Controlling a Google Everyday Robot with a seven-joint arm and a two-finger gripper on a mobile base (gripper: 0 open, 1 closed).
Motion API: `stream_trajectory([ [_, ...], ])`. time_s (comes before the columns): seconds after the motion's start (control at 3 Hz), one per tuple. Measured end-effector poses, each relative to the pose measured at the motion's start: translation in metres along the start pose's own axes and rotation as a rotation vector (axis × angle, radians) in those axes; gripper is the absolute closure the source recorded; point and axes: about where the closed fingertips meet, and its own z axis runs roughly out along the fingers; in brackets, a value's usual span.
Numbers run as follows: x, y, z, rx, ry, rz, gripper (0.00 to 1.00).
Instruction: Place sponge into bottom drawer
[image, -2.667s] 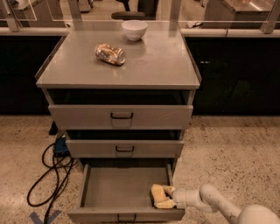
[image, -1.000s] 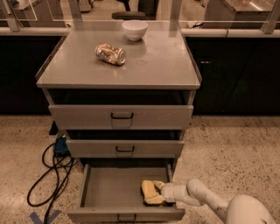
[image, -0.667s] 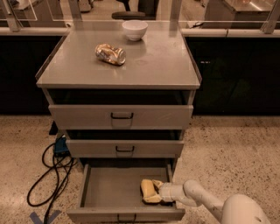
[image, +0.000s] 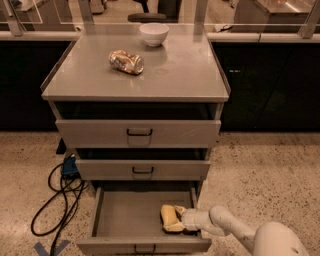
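The pale-yellow sponge (image: 169, 218) is inside the open bottom drawer (image: 125, 216), near its front right corner, low over or on the drawer floor. My gripper (image: 176, 220) reaches in from the right over the drawer's right side and its fingers are opening to let go of the sponge. The white arm runs off to the lower right corner. The two drawers above stand slightly open.
A crushed shiny can (image: 126, 61) and a white bowl (image: 154, 33) sit on the cabinet top (image: 175, 75). A black cable and a blue plug (image: 67, 167) lie on the speckled floor left of the cabinet. Dark cupboards stand behind.
The gripper with the sponge moved left, further into the drawer, and now holds nearly still there.
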Motion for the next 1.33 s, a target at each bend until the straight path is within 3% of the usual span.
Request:
stream_trajectory([
  [1.0,0.0,0.0001,0.0001,0.0,0.0,0.0,0.12],
  [1.33,0.0,0.0001,0.0002,0.0,0.0,0.0,0.0],
])
